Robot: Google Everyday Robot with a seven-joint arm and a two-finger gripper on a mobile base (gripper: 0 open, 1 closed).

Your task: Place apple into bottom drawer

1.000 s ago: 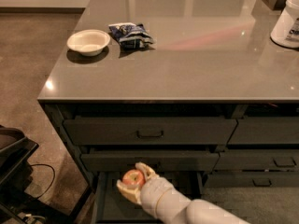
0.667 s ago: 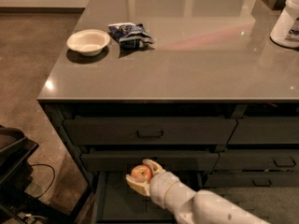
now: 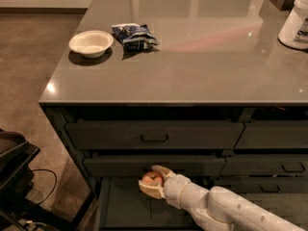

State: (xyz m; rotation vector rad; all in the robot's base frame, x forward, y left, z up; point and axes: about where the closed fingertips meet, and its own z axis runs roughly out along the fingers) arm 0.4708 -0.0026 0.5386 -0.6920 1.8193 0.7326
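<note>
Camera view: the end effector [image 3: 148, 179] grips the apple [image 3: 152, 177] over the floor of the open bottom drawer [image 3: 122, 208]; both sit beneath the front edge of the grey surface [image 3: 192, 71].

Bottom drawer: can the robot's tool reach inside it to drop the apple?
Probably yes. The wide dark-grey bottom drawer is pulled open, and the tool, gripping the round orange-red apple, is above its floor, just below the shut middle drawer. Nothing seems to block the way down.
</note>
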